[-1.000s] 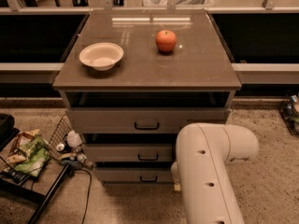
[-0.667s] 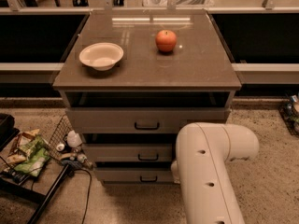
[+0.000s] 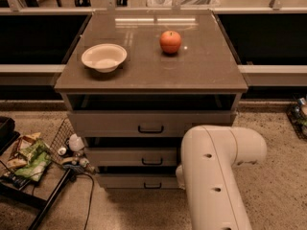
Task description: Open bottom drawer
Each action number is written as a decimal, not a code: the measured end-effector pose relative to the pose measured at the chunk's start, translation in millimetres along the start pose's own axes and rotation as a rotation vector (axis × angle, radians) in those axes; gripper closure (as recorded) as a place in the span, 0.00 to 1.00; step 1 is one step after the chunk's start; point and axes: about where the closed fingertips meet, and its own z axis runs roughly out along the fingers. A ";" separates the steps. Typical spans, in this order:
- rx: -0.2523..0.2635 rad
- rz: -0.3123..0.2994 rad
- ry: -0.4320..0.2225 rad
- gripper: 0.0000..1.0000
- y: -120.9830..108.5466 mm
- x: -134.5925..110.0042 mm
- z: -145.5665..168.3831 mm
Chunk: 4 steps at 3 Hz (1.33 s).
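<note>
The cabinet has three grey-beige drawers. The bottom drawer (image 3: pixel 139 181) is the lowest one, with a small black bar handle (image 3: pixel 152 186). Its front stands a little forward under the middle drawer (image 3: pixel 132 156), with a dark gap above it. The top drawer (image 3: pixel 120 123) sticks out slightly too. My white arm (image 3: pixel 213 176) rises from the lower right and covers the right ends of the lower drawers. The gripper is mostly hidden behind the arm, so only a small part of it shows.
A white bowl (image 3: pixel 104 57) and a red apple (image 3: pixel 170 41) sit on the brown cabinet top (image 3: pixel 201 66). A wire basket with snack bags (image 3: pixel 29 159) and small bottles (image 3: pixel 74 145) lies on the floor at the left, with a black cable (image 3: pixel 88 200).
</note>
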 end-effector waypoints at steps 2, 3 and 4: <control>0.000 0.000 0.000 1.00 -0.8 0.0 -5.7; 0.000 0.000 0.000 1.00 -1.2 0.0 -8.8; 0.000 0.000 0.000 1.00 -1.2 0.0 -9.2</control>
